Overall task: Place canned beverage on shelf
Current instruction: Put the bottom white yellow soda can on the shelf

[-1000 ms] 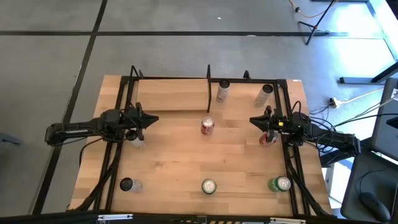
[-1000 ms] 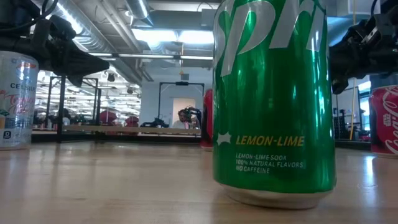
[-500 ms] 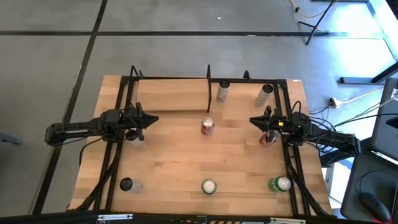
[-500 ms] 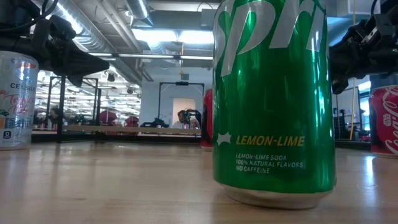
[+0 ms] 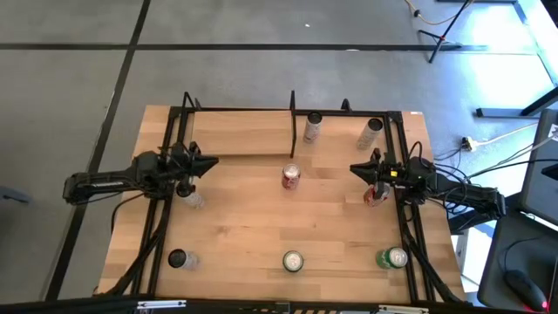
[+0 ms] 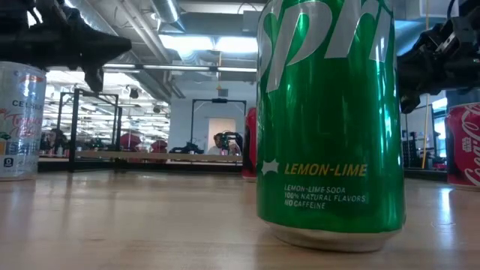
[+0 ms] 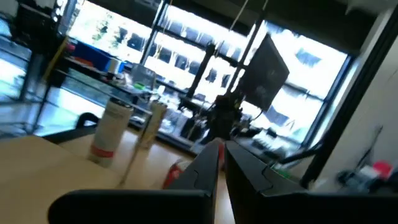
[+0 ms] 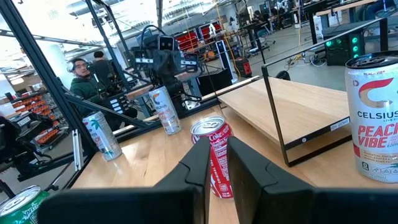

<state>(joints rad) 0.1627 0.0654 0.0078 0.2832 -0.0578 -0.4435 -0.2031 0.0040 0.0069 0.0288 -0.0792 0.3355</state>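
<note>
**Hovering Empty-Handed: No Can Picked for the Shelf Yet**

Your left gripper (image 5: pixel 209 163) hangs above the table's (image 5: pixel 253 222) left side. Its wrist view shows the fingers drawn almost together with nothing between them. A silver can (image 5: pixel 192 199) stands just beside it, towards the table's front. Your right gripper (image 5: pixel 356 168) hovers over the right side, its fingers likewise parted only by a slit and holding nothing. The red can (image 5: pixel 376 195) sits close under that arm.

The shelf (image 5: pixel 244 139) runs along the far edge, ending on the right at its black post (image 5: pixel 292 122). Two pale cans (image 5: pixel 312 128) stand on the table to its right, and the shelf lies bare. A centre can (image 5: pixel 290 177), also red, waits between the two arms, near the post. Three more line the front edge, among them a green can (image 5: pixel 392 258) (the lemon-lime one that fills the low view).

By the look of it, you are at the very start of a placement, with no can grasped and none lifted. The next move asks you to spread one gripper's fingers wide and lower them around an upright can. The silver can looks handiest for the left arm. Close on its body squarely, lift it clear of the black rods, and set it upright on the bare shelf.
</note>
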